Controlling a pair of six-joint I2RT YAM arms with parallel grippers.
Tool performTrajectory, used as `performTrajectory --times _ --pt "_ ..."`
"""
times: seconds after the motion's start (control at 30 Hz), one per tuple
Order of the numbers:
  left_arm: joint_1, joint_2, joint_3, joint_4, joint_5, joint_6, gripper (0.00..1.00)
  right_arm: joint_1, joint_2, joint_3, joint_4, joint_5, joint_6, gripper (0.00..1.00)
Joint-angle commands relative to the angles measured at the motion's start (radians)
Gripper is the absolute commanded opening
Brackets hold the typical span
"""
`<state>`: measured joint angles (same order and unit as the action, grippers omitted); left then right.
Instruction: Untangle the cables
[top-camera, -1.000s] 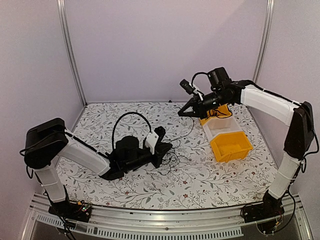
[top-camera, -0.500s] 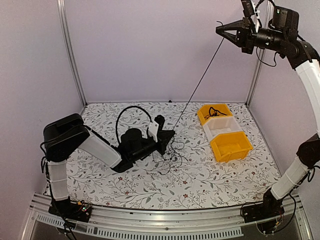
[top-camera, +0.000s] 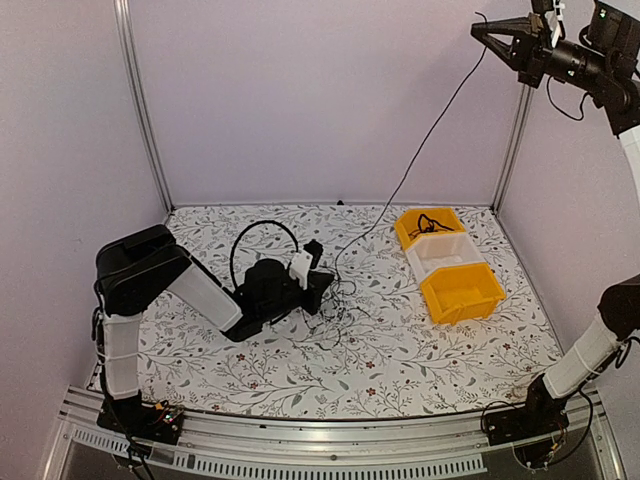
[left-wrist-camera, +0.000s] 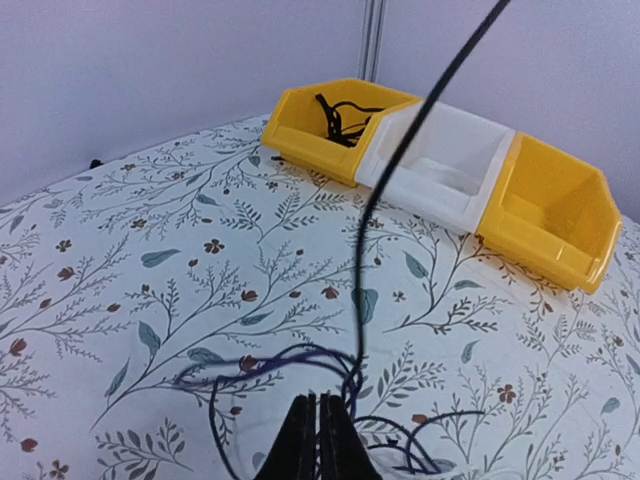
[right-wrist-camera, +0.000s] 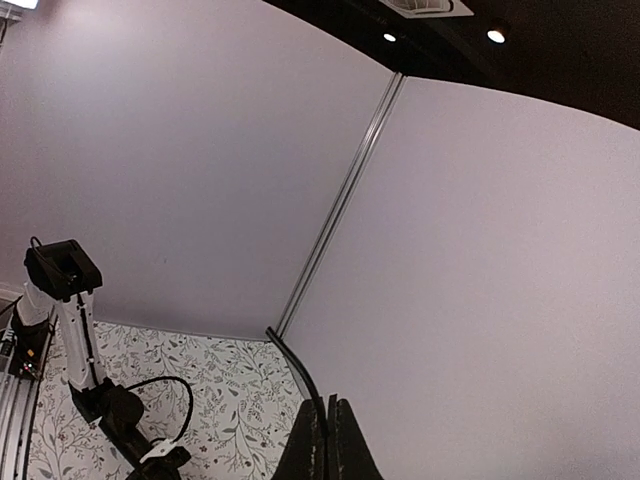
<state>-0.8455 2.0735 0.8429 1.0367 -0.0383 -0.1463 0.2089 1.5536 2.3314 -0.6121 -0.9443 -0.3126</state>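
**Untangling partly done: one strand lifted out**

The left gripper (top-camera: 324, 287) is laid low at table centre, jaws closed, apparently pinning the tangle (top-camera: 342, 300). One black cable (top-camera: 420, 150) is stretched from it toward 1 o'clock and pinched in the closed right gripper (top-camera: 483, 28), which is raised high. A loose cord (top-camera: 430, 221) is seen in the far yellow bin (top-camera: 401, 230). Several loops are left knotted.

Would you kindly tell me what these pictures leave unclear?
Top view: strands of the tangle are too thin to count, and partly under the left tool.
Left wrist: whether its shut fingers pinch any strand; the bottom edge cuts them off.
Right wrist: the black cable goes out of sight at the right tool.
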Motion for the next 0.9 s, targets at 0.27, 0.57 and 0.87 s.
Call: performTrajectory --times 0.27,0.57,0.87 --pt "0.024 0.060 0.016 -0.198 -0.087 0.018 0.07 -0.015 0.130 0.386 0.188 0.218 0.006 0.00" --pt "0.024 0.004 -0.020 -0.192 -0.061 0.014 0.07 -0.017 0.124 0.365 0.244 0.395 -0.040 0.00" --pt "0.017 -0.118 -0.113 -0.110 -0.030 0.004 0.18 -0.020 0.110 0.299 0.299 0.504 -0.035 0.00"
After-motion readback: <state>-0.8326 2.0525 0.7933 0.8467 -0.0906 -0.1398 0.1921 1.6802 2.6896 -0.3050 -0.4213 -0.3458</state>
